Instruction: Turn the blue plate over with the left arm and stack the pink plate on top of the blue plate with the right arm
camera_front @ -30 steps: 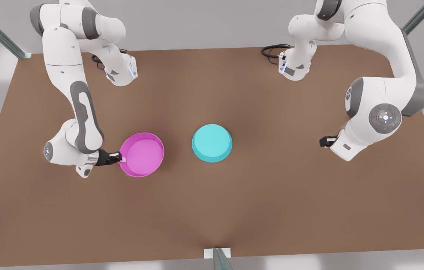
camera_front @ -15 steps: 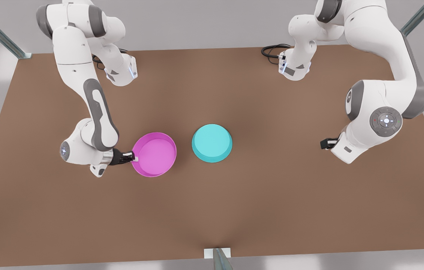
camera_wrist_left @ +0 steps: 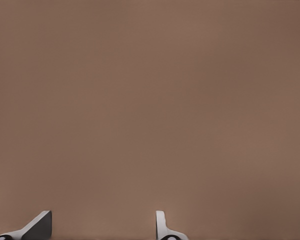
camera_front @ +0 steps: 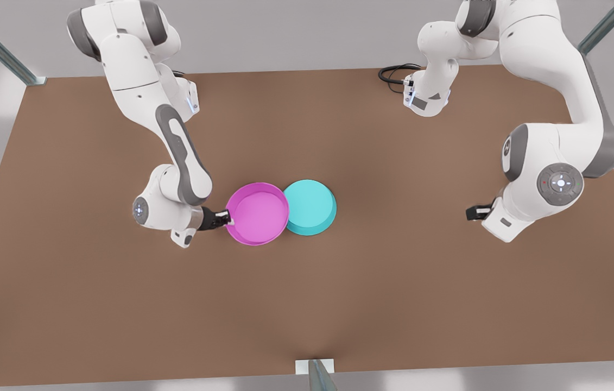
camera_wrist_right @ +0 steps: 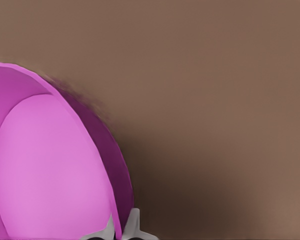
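The pink plate [camera_front: 258, 213] is held off the table with its open side up, and its right edge overlaps the rim of the blue plate [camera_front: 312, 206] in the front view. My right gripper [camera_front: 228, 219], on the arm at the front view's left, is shut on the pink plate's rim. In the right wrist view the pink plate [camera_wrist_right: 50, 165] sits between the fingers of that gripper [camera_wrist_right: 122, 227]. The blue plate lies base up at the table's middle. My left gripper [camera_front: 469, 213] waits at the front view's right, open over bare table [camera_wrist_left: 150, 100], its fingers [camera_wrist_left: 161, 225] well apart.
The brown table [camera_front: 307, 304] spreads wide on all sides of the plates. Both arm bases stand at the far edge, with a black cable loop [camera_front: 393, 73] by one. A metal post [camera_front: 317, 374] stands at the near edge's middle.
The right arm has carried the pink plate toward the front view's right, from well apart from the blue plate to overlapping its rim. The left arm has barely moved.
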Action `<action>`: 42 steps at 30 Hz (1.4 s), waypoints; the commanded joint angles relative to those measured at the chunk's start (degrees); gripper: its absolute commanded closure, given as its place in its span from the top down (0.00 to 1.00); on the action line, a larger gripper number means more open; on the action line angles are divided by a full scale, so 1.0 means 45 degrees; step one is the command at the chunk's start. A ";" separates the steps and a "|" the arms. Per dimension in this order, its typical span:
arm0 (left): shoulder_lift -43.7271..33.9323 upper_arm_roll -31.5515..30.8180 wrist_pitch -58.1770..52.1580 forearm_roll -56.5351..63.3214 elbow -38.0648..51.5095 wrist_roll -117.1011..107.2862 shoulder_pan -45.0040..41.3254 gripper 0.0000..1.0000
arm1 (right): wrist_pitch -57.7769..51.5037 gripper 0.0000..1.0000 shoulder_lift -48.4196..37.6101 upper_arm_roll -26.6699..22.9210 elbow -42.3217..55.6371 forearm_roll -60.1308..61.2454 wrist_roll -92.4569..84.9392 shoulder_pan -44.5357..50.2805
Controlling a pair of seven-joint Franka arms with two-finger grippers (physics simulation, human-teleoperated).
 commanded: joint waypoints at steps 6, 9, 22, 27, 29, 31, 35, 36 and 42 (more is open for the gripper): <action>0.0019 0.0018 -0.0011 0.0159 0.0059 -0.0025 0.0002 1.00 | 0.0932 0.21 0.0018 0.0777 -0.0236 0.0440 0.0057 0.0547; 0.0019 0.0018 0.0008 0.0159 0.0059 -0.0025 0.0002 1.00 | 0.1303 0.21 -0.0079 0.0874 -0.0256 0.0927 0.0584 0.1308; 0.0038 -0.0001 0.0009 0.0139 0.0078 -0.0044 0.0001 1.00 | 0.2612 0.57 0.0136 0.0894 -0.0080 0.1924 0.2205 0.3184; 0.0038 -0.0001 0.0009 0.0139 0.0078 -0.0044 0.0001 1.00 | 0.2651 1.00 0.0253 0.0894 0.0154 0.1944 0.2381 0.3340; 0.0019 -0.0001 0.0009 0.0139 0.0078 -0.0025 0.0002 1.00 | 0.2436 1.00 -0.0351 0.0894 0.0232 0.1924 0.2401 0.3223; 0.0019 -0.0001 0.0009 0.0139 0.0098 -0.0025 -0.0018 1.00 | 0.2417 1.00 -0.1445 0.0835 -0.0079 0.1885 0.2401 0.2891; 0.0038 -0.0021 0.0009 0.0120 0.0274 -0.0083 -0.0057 1.00 | 0.0368 1.00 -0.4219 0.0464 -0.1018 -0.0865 0.2381 -0.0681; 0.0019 -0.0040 0.0009 0.0120 0.0332 -0.0103 -0.0115 1.00 | -0.0433 1.00 -0.4608 0.0484 -0.0823 -0.2851 0.2381 -0.1969; 0.0019 -0.0138 -0.0030 0.0100 0.0625 0.0053 -0.0155 1.00 | -0.6411 1.00 -0.4435 0.0834 0.5328 -1.1062 0.4350 -0.6367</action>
